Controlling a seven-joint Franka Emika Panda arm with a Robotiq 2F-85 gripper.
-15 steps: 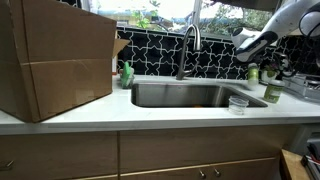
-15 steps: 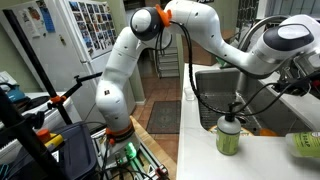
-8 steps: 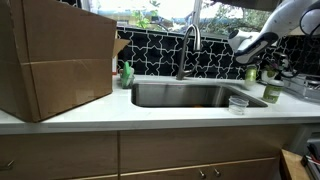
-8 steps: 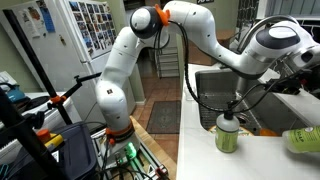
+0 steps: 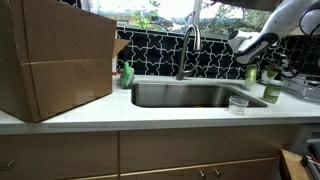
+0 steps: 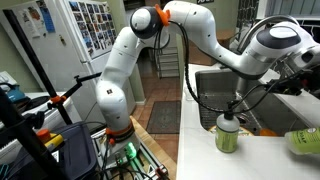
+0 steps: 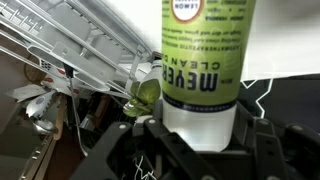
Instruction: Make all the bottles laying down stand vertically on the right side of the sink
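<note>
Wrist view: gripper [image 7: 200, 150] comes in from the bottom edge; dark fingers [image 7: 130, 150] sit on either side of the top end of a light-green labelled bottle [image 7: 205, 70]; the bottle fills the gap between them; can't tell if the claw is clamped on it or just around it. A small green plant [image 7: 148, 92] shows just left of it, partly hidden behind it. A wire rack [image 7: 80, 45] crowds the upper left; white surface behind on the right.

In an exterior view the gripper [image 5: 243, 45] hangs above the right end of the sink [image 5: 180, 95], off the white countertop [image 5: 150, 115]; a pale green standing bottle [image 5: 273, 90] is upright on the counter right of the basin; a greenish bottle-like shape [image 5: 252, 73] sits at the back just below the claw, too small to read. A clear cup [image 5: 238, 103] stands at the sink's front right corner, near the upright one. Faucet [image 5: 188, 45] rises behind the basin, left of the gripper. Bright green soap bottle [image 5: 127, 75] is at the back left corner; big cardboard box [image 5: 55, 60] fills the left counter, well apart.

In an exterior view the white arm [image 6: 150, 40] arches over to the sink [image 6: 212, 95]; the standing bottle [image 6: 228, 135] is upright on the counter; a tilted bottle [image 6: 303, 142] is at the right edge, cut off by the frame.
</note>
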